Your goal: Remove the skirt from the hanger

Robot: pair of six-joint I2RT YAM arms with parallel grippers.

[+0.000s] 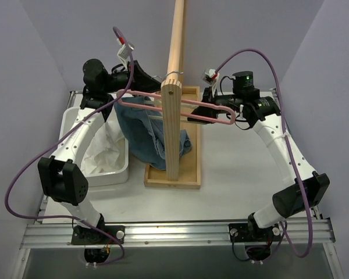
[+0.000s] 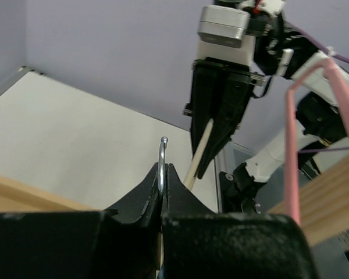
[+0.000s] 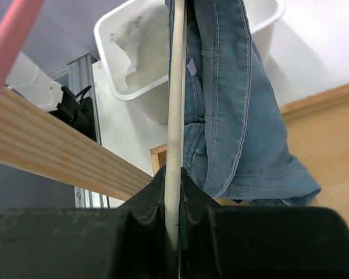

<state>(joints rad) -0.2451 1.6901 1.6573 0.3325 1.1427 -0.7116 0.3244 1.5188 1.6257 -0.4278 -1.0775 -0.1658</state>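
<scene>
1. Lavender walls close in a white table (image 1: 238, 174). From the overhead camera I count two arms, two hangers, one denim skirt, one white cloth, one bin and one wooden stand.
2. In that view a white cloth lies crumpled inside the white bin (image 1: 113, 173) at the left. The skirt hangs just below the pink hanger (image 1: 212, 105), which sits bare up by the wooden stand (image 1: 173, 133). The stand's post covers the hanger's middle, and my left arm crosses over part of the bin.
3. The denim skirt (image 1: 148, 133) hangs just left of the post. The left claw (image 1: 154, 81) and right claw (image 1: 200, 110) reach in from either side, but I cannot read their jaws from up here.
4. On the left wrist camera, the left claw (image 2: 161, 174) is clamped on a thin metal hook (image 2: 162, 152); I cannot tell which hanger it belongs to. Opposite, the right claw (image 2: 206, 157) pinches the off-white hanger (image 2: 200, 148) by its bar. The pink hanger (image 2: 291, 151) loops down at the right, in front of the stand's beam.
5. On the right wrist camera, the right claw (image 3: 173, 180) is closed tight round the off-white hanger (image 3: 175, 87). The denim skirt (image 3: 238, 116) is draped over the bar just beyond the fingers. Behind it sits the bin (image 3: 102, 29) with the white cloth inside. The pink hanger (image 3: 9, 46) is a blurred streak at top left, above the wooden beam.
</scene>
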